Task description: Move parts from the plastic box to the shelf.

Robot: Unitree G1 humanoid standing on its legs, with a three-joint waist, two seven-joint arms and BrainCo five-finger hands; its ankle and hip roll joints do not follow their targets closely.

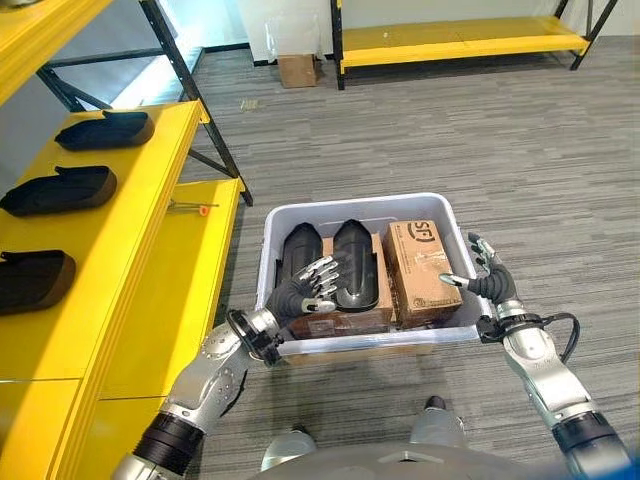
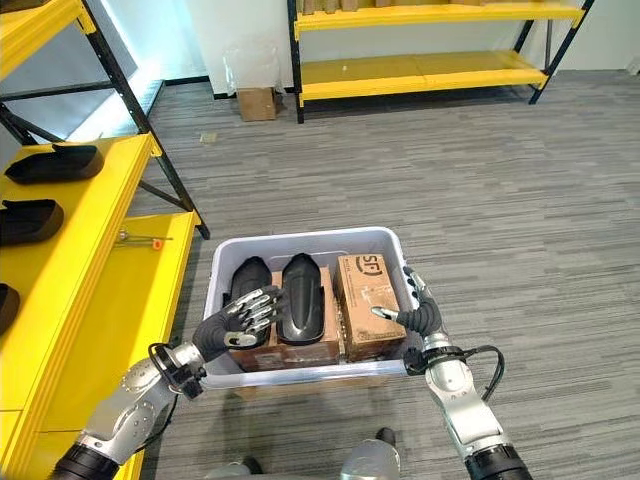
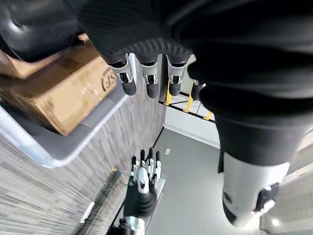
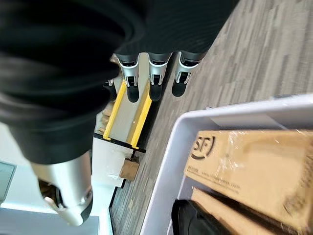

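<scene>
A pale plastic box stands on the floor in front of me. Two black moulded parts lie side by side in its left half, on top of brown cartons. Another carton fills the right half. My left hand hovers over the left black part with fingers spread and nothing in them; its wrist view shows straight fingers. Beside the box's right rim my right hand is open and empty. The yellow shelf on my left carries three similar black parts.
A small orange-tipped tool lies on the shelf's lower level. The shelf's black diagonal leg stands between shelf and box. A second yellow rack and a small carton are far back. Grey floor surrounds the box.
</scene>
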